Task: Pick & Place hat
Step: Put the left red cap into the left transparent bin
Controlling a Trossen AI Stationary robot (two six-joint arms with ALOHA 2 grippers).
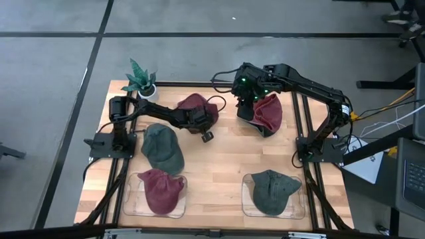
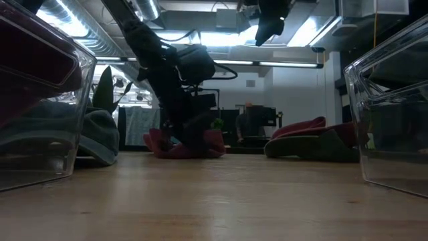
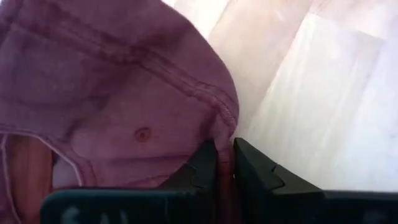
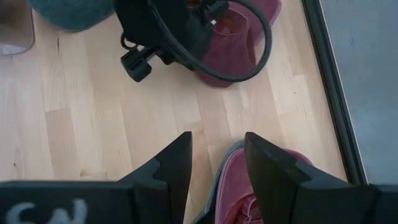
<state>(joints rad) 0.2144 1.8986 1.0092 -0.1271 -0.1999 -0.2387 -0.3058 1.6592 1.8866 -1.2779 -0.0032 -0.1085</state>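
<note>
A dark red hat (image 1: 196,106) lies on the wooden table at the far middle, and my left gripper (image 1: 202,119) is shut on it, slanting down; the low view shows the same gripper (image 2: 190,142) down at the hat (image 2: 214,144). A second red hat (image 1: 268,113) lies at the far right. My right gripper (image 4: 214,162) hangs open high above this hat (image 4: 236,180), touching nothing. A green hat (image 1: 163,147) lies on the table at the left. My left gripper pinches the red hat's stitched edge (image 3: 225,127) between its two fingers (image 3: 205,165). The fingers come from above, slanting down from the table's left side. The hat still lies on the table, its cloth bunched up ahead of the fingers.
Two clear trays stand near the front edge: the left one (image 1: 136,199) holds a red hat, the right one (image 1: 249,202) a green hat. A potted plant (image 1: 141,78) stands at the far left corner. Bare wood lies between the trays and the hats.
</note>
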